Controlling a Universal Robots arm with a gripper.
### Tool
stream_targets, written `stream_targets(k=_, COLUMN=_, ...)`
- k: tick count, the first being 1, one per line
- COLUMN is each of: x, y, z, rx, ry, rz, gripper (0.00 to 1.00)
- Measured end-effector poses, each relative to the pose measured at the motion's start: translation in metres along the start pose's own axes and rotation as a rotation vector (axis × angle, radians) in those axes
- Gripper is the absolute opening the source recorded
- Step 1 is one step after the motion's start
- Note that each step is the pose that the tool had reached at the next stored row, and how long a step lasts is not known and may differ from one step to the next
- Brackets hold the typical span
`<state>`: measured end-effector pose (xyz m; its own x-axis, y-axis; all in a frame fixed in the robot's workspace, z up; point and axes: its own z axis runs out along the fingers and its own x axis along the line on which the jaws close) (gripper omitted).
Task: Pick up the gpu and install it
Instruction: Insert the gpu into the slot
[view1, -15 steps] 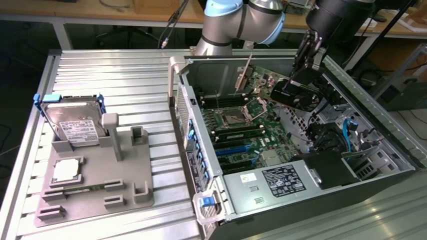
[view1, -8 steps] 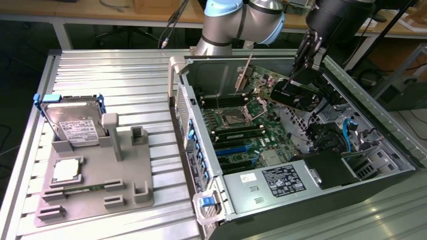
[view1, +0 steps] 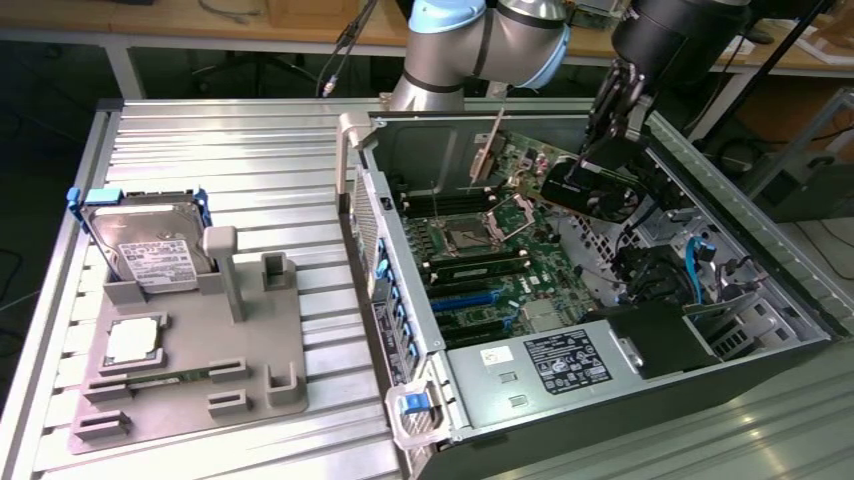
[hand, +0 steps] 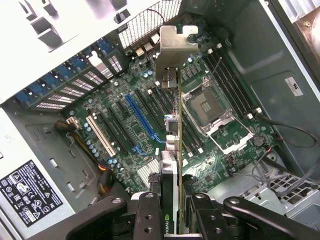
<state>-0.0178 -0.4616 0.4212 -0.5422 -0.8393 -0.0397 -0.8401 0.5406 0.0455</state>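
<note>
Gripper (hand: 172, 209) clenched on the gpu (hand: 173, 127), the card held edge-on over the motherboard (hand: 240, 145) inside the open computer case (view1: 441, 145), silver bracket (hand: 174, 47) at its far end.

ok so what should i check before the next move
1. The gripper is shut on the gpu: ok.
2. The gpu is over the motherboard, inside the case: ok.
3. The gpu is seated in a slot: not ok, it hangs above the board.
4. The card edge is lined up with the blue slot: cannot tell.
5. The bracket faces the case's rear wall: ok.
</note>
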Motion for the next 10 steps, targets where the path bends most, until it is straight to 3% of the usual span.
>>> stream_targets(k=10, x=0.0000, y=0.0000, z=0.0000, rx=-0.0018, ry=0.0021, rz=-0.047, gripper=0.27)
